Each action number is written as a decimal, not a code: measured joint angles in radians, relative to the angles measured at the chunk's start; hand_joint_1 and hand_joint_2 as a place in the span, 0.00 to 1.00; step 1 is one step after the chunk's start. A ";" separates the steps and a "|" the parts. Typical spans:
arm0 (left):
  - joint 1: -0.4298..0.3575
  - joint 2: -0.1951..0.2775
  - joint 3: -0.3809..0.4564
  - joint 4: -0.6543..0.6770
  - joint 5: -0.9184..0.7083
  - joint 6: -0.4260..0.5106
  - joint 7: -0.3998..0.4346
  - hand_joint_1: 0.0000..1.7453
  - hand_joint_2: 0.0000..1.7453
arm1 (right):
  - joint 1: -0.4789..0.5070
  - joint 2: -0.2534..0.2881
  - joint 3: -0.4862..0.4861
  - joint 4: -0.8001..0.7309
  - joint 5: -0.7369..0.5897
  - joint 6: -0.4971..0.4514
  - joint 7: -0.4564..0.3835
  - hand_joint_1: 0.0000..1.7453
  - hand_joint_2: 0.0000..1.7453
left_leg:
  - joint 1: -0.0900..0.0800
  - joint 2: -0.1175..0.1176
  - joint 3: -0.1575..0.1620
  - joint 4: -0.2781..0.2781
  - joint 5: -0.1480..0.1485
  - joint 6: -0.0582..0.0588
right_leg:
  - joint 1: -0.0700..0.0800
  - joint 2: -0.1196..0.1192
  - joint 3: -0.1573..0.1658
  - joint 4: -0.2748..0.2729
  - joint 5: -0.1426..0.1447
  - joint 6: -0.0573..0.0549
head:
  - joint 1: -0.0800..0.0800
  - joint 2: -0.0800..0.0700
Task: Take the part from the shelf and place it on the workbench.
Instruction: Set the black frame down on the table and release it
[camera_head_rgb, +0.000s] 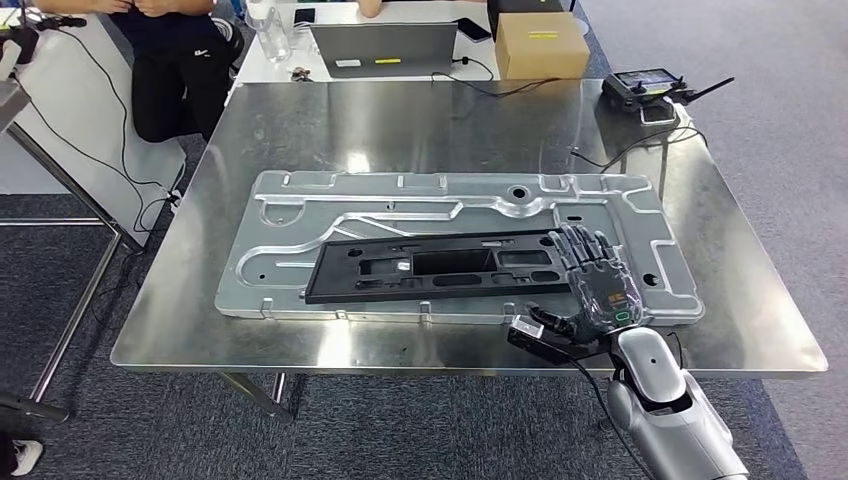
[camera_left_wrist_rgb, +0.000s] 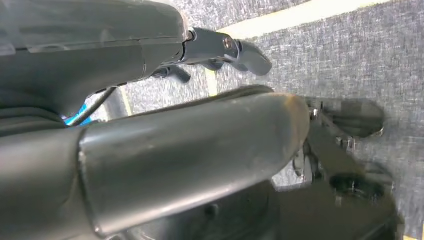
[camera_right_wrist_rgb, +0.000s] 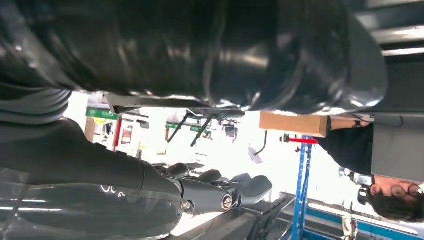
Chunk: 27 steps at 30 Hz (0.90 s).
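Black part (camera_head_rgb: 430, 266) lying flat on the grey metal plate (camera_head_rgb: 300, 205) atop the steel workbench (camera_head_rgb: 400, 115), with the right hand (camera_head_rgb: 592, 285) resting fingers spread over the part's right end, gripping nothing; left hand (camera_left_wrist_rgb: 150, 100) empty, its fingers (camera_left_wrist_rgb: 240, 50) extended.

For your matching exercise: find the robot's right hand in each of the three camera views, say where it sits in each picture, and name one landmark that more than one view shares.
Head view: the right hand lies lower right, fingers spread over the end of the black part on the grey metal panel.
Left wrist view: not in this picture.
Right wrist view: the right hand comes in from the left edge, its dark fingers reaching toward the middle.
Shared landmark: the cardboard box.
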 joint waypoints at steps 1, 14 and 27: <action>-0.001 0.000 -0.002 0.000 0.001 0.002 0.002 0.00 0.00 | 0.003 0.000 0.000 -0.005 0.002 -0.004 -0.001 0.00 0.00 | 0.002 0.002 0.010 -0.023 0.015 0.006 | 0.000 0.001 0.003 -0.006 0.000 0.001 | 0.000 0.000; -0.005 -0.004 -0.017 0.004 0.018 0.015 0.004 0.00 0.00 | 0.053 0.004 0.024 -0.139 0.033 -0.025 -0.003 0.00 0.00 | 0.043 0.001 -0.069 0.053 0.020 -0.055 | -0.035 0.014 -0.001 0.078 -0.059 0.034 | 0.000 0.000; -0.008 -0.004 -0.033 0.005 0.028 0.017 0.005 0.00 0.00 | 0.081 0.005 0.076 -0.218 0.037 -0.031 -0.001 0.00 0.00 | 0.017 -0.005 0.032 0.108 -0.100 -0.013 | -0.006 0.009 -0.122 0.071 0.043 -0.022 | 0.000 0.000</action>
